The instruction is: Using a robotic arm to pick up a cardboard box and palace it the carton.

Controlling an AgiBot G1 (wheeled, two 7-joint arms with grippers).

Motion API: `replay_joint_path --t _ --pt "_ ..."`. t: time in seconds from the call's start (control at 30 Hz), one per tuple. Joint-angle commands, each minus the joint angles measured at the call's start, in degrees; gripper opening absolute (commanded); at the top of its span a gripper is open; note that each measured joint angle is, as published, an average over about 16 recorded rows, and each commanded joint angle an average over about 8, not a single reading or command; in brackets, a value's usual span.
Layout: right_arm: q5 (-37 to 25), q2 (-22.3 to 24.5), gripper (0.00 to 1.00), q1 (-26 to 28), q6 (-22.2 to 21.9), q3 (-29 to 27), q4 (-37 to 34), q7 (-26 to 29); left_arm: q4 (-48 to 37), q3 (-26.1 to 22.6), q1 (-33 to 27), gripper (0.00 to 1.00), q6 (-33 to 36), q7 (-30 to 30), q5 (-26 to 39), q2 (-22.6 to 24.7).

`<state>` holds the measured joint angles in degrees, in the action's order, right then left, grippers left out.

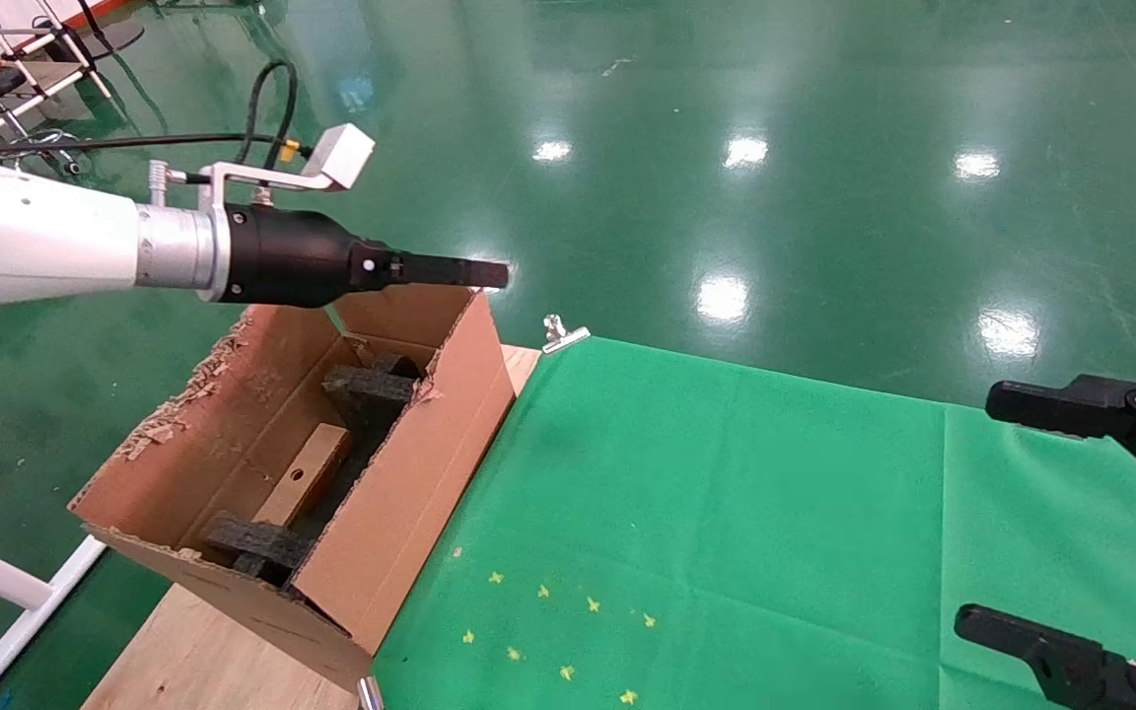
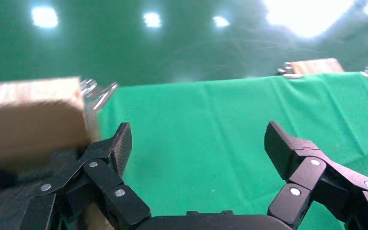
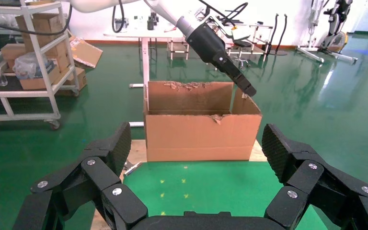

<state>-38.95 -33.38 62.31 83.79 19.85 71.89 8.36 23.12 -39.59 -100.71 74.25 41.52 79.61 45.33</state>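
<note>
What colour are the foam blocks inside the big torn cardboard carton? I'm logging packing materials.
Black foam blocks, seen best in the head view, inside the brown carton.

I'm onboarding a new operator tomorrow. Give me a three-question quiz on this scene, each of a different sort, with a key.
1. True or false: the cardboard box lies inside the carton.
2. Multiple choice: the left gripper is A) shut on the box, B) open and empty above the carton, C) resting on the green cloth.
3. Fill in: the black blocks inside the carton are made of ____.

Key: 1 true. 2 B; the left wrist view shows its fingers spread with nothing between. 3 foam. The right gripper hangs open over the cloth's right edge.
</note>
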Motion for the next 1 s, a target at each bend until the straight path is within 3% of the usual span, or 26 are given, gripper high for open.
replay_joint_path --t 0.03,1.0 --pt "0.00 0.00 1.00 0.00 0.00 0.00 0.00 0.00 2.19 1.02 1.70 1.00 0.50 -1.34 -1.64 -0.45" --pt "0.01 0.00 1.00 0.00 0.00 0.01 0.00 -0.01 33.72 15.75 26.16 1.00 7.65 -20.57 -25.23 -6.89"
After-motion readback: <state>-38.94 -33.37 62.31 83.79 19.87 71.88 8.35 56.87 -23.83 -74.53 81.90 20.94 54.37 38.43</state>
